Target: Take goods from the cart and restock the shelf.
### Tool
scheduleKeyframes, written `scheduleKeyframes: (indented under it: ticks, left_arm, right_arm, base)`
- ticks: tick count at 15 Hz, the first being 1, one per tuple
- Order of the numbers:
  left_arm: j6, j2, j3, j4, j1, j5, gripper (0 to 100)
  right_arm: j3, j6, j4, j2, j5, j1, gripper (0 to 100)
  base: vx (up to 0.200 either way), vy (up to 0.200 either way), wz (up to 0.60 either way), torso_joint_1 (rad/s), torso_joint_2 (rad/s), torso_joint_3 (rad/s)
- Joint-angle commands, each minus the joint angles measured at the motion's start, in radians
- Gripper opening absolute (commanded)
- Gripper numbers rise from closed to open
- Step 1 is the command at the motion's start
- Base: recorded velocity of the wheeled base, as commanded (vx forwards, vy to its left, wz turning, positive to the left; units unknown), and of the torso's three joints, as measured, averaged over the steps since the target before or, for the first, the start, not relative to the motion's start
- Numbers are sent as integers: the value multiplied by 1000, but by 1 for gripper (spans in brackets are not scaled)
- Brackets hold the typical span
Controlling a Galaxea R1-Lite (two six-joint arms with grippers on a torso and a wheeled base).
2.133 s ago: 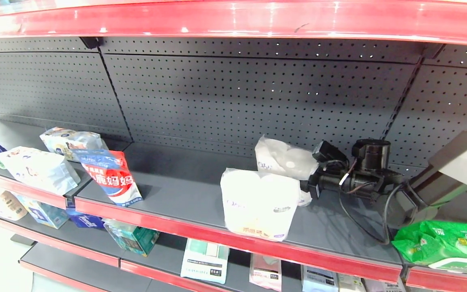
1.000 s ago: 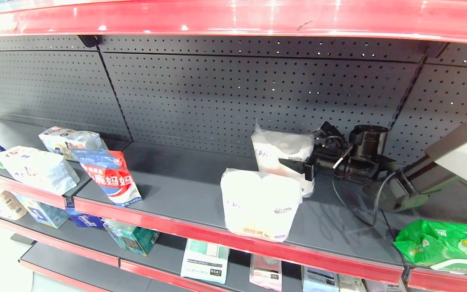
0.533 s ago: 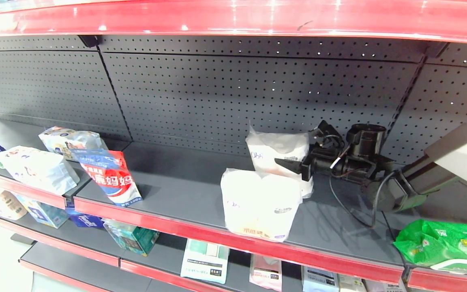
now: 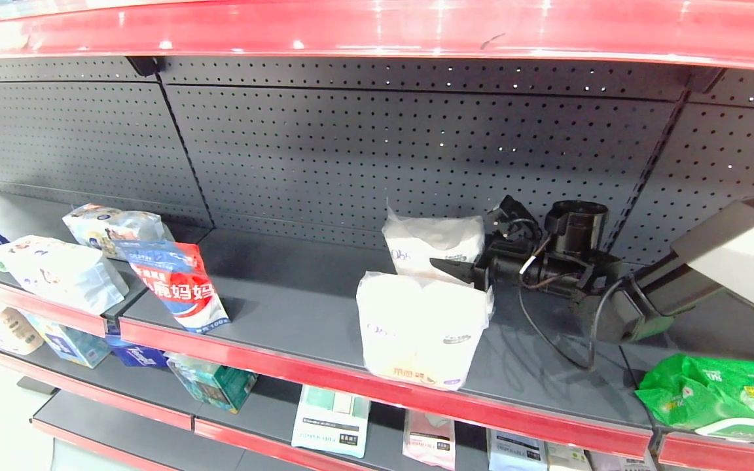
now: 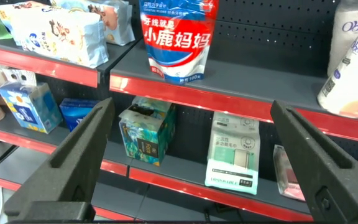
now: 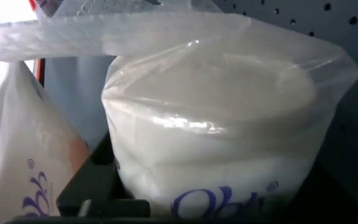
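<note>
The left gripper (image 5: 188,158) hangs in front of the shelving with its two fingers spread wide and nothing between them, probably kept clear while the other arm works. On the shelf (image 4: 285,288), near the left end, a red-and-blue pouch (image 4: 177,284) stands at the front edge with its face turned outward. Toward the middle, a front roll pack (image 4: 419,327) stands upright at the front edge, and a rear roll pack (image 4: 429,248) is just behind it, toward the back panel. The right gripper (image 4: 459,265) reaches in from the right and is clamped on the rear roll pack's side, apparently to line it up behind the first. The front pack hides whether its base rests on the board. A green pack (image 4: 717,392) lies flat at the right end's front edge.
</note>
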Motion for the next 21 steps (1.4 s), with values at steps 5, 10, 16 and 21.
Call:
scheduleKeyframes:
  ticks: [5,10,16,21]
  left_arm:
    - [0,0,0,-1,0,0,100]
    - [0,0,0,-1,0,0,100]
    - [0,0,0,-1,0,0,100]
    - [0,0,0,-1,0,0,100]
  right_arm:
    - [125,-163,12,5,37,-87,0]
    - [138,-238,10,2,141,-156,0]
    - [139,-221,8,8,201,-137,0]
    - [127,-206,5,16,203,-97,0]
  base:
    - [0,0,0,0,0,0]
    - [0,0,0,0,0,0]
    - [0,0,0,0,0,0]
    - [0,0,0,0,0,0]
